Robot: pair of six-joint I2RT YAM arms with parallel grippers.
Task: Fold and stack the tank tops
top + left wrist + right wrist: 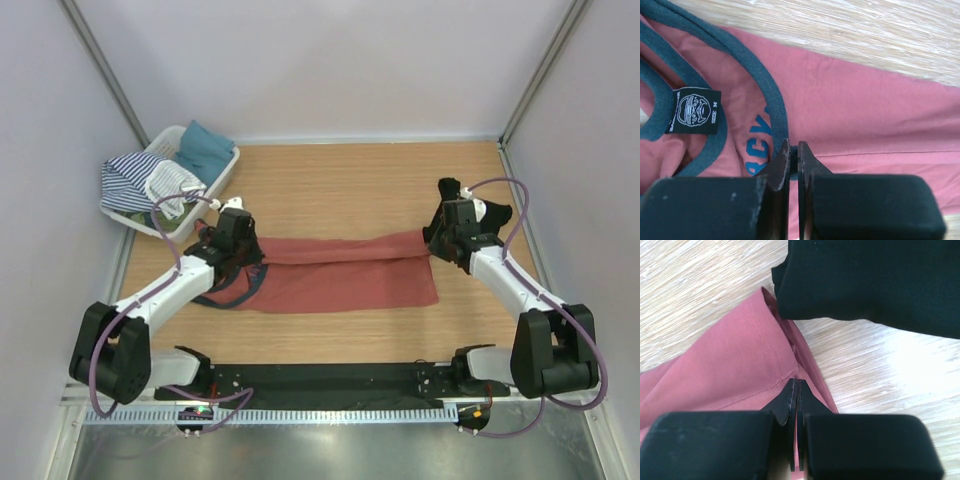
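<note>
Rust-red tank top (340, 275): where is it located? (Operator)

It is spread across the middle of the table (350, 180), strap end to the left, hem to the right. Its far edge is drawn taut between the two grippers. (Technician)

How are the fingers set? (Operator)

The left gripper (794, 150) is closed, and the navy strap edging (772, 95) is pinched between its fingers, beside the neck label (694, 111). The right gripper (796, 390) is closed on the hem corner. (Technician)

Where is the black tank top (870, 280) found? (Operator)

It is seen at the right, beyond the right fingers, its edge meeting the red hem corner. The white basket (225, 170), with other cloth in it, is placed at the far left. (Technician)
</note>
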